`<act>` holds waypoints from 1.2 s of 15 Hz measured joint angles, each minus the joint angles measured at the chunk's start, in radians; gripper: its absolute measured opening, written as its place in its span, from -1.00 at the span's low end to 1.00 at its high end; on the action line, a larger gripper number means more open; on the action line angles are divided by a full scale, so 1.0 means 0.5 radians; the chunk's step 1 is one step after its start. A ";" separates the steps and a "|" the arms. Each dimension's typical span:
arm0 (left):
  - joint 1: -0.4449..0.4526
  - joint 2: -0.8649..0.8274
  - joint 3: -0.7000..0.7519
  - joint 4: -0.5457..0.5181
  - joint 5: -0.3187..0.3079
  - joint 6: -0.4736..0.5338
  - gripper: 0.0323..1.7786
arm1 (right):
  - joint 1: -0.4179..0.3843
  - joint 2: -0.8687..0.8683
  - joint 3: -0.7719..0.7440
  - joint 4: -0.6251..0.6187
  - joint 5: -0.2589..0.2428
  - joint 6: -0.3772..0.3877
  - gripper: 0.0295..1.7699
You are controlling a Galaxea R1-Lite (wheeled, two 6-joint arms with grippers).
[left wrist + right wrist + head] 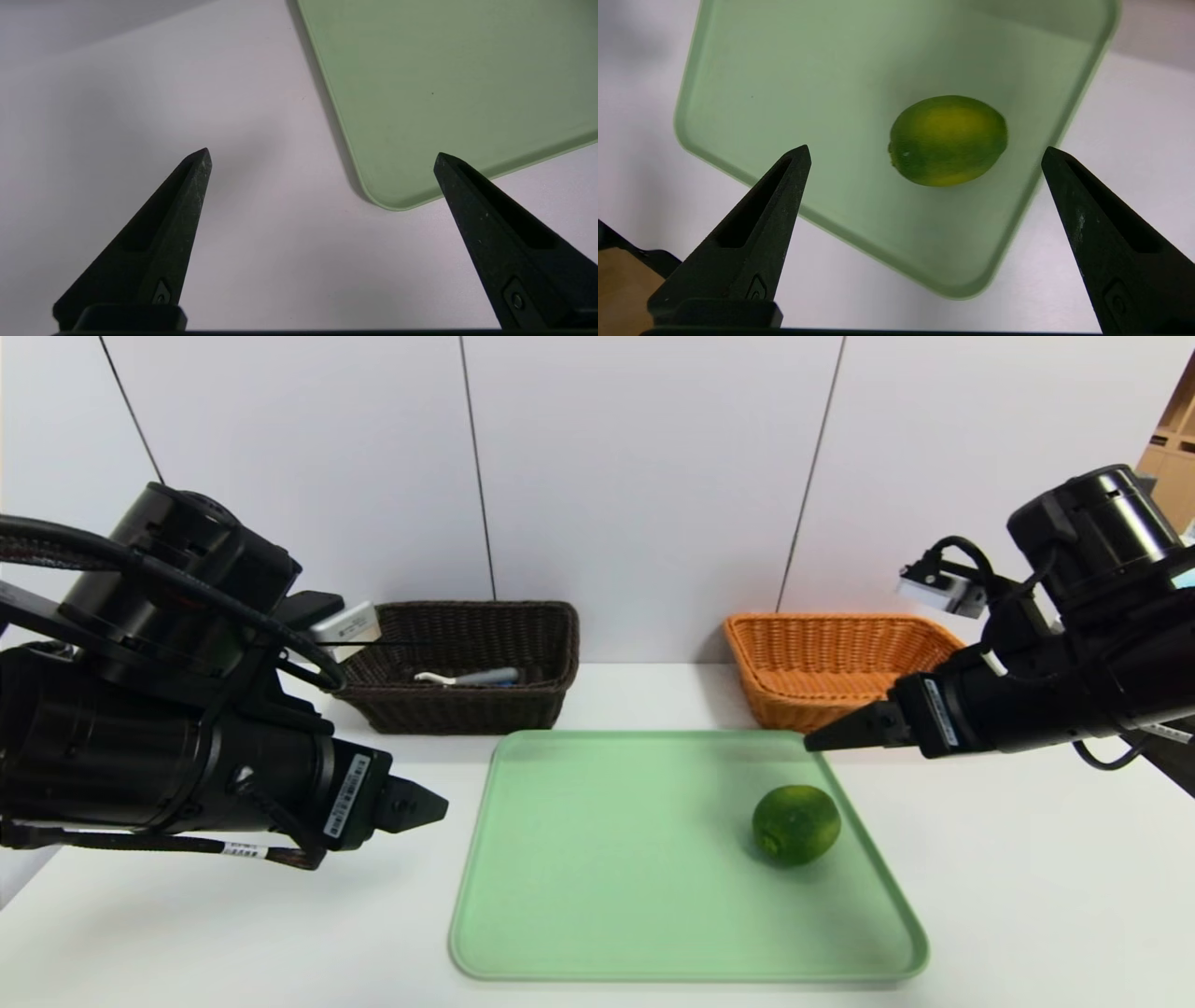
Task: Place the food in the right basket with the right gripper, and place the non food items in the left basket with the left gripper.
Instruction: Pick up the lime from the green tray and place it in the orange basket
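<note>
Left black two-fingered hand (322, 151) wide open, holding nothing, over white worktop (373, 933) left of pale green tray; white-and-grey peeler (476, 678) inside dark brown woven basket (457, 714); pale green rectangular tray (616, 859) carries glossy green citrus fruit (796, 824), near its right edge; orange-tan woven basket (794, 705) behind; right black hand (927, 149) wide open, empty, above fruit

green lime (796, 825) | whole, glossy, yellow-patched | on its side | on green tray (653, 896)
</note>
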 joint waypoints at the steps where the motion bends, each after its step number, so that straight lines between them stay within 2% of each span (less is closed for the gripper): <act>1: -0.003 0.004 0.004 -0.001 -0.001 0.000 0.90 | 0.066 0.020 -0.035 0.042 -0.077 0.137 0.93; 3: -0.009 0.009 0.007 -0.001 -0.001 -0.006 0.90 | 0.162 0.060 -0.087 0.094 -0.219 0.392 0.93; 5: -0.015 0.013 0.012 -0.001 -0.002 -0.013 0.90 | 0.225 0.108 -0.141 0.225 -0.315 0.609 0.93; 8: -0.021 0.020 0.019 -0.002 -0.001 -0.017 0.90 | 0.283 0.178 -0.183 0.337 -0.458 0.811 0.93; 10: -0.024 0.024 0.021 -0.002 -0.004 -0.020 0.90 | 0.298 0.236 -0.194 0.387 -0.487 0.887 0.93; 18: -0.031 0.043 0.077 -0.105 -0.004 -0.022 0.90 | 0.358 0.519 -0.320 0.407 -0.491 1.083 0.93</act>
